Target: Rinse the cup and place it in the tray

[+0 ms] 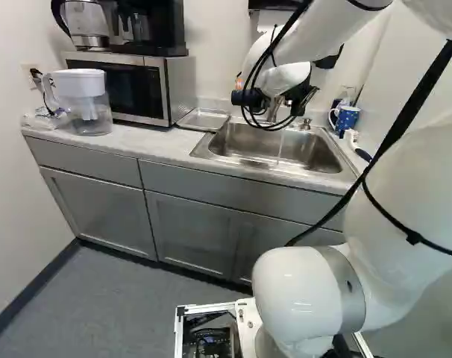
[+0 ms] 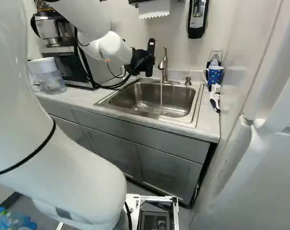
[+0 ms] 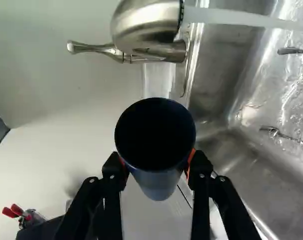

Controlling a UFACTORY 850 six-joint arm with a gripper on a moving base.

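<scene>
In the right base view my gripper (image 2: 148, 58) is over the sink's back left part, beside the faucet (image 2: 164, 64). The wrist view shows the gripper (image 3: 157, 167) shut on a dark cup (image 3: 159, 186), its orange pads at opposite sides. The cup's round black end faces the camera; its inside cannot be made out. Water (image 3: 236, 18) runs from the faucet head (image 3: 146, 22), apart from the cup, and falls into the sink (image 1: 237, 149). A shallow metal tray (image 1: 203, 119) lies on the counter between sink and microwave.
A microwave (image 1: 163, 82) and a white-lidded water pitcher (image 1: 90, 108) stand left of the tray. Right of the sink are a blue dotted mug (image 2: 215, 75) and a brush (image 2: 215, 96). A wall and white appliance (image 2: 267, 158) bound the right side. Soap dispenser (image 2: 197, 19) hangs above.
</scene>
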